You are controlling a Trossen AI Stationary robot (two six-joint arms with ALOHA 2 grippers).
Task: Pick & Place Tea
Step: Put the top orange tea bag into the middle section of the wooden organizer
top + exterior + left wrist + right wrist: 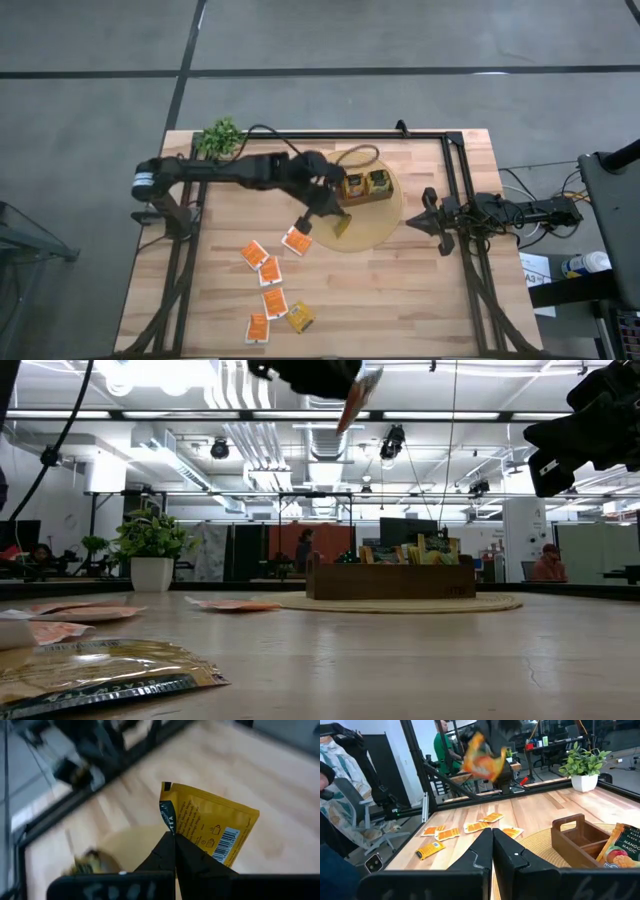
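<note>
My left gripper is shut on a yellow tea sachet above the near part of the round woven mat. The sachet also shows high in the low view and in the right wrist view. The brown wooden box stands on the mat with sachets upright in it. Several orange-and-white sachets and one yellow sachet lie flat on the table, nearer and to the left. My right gripper waits shut at the table's right side, holding nothing. My left gripper pinches the yellow sachet between its two fingers at one edge, beside the dark label end. The fingers slant downward from the table's left. The sachet is lifted clear, well above the mat, and sticks out tilted beyond the fingertips.
A small potted plant stands at the far left corner. A black frame runs along the table's far, left and right sides. In the room beyond the table, people sit at desks.
</note>
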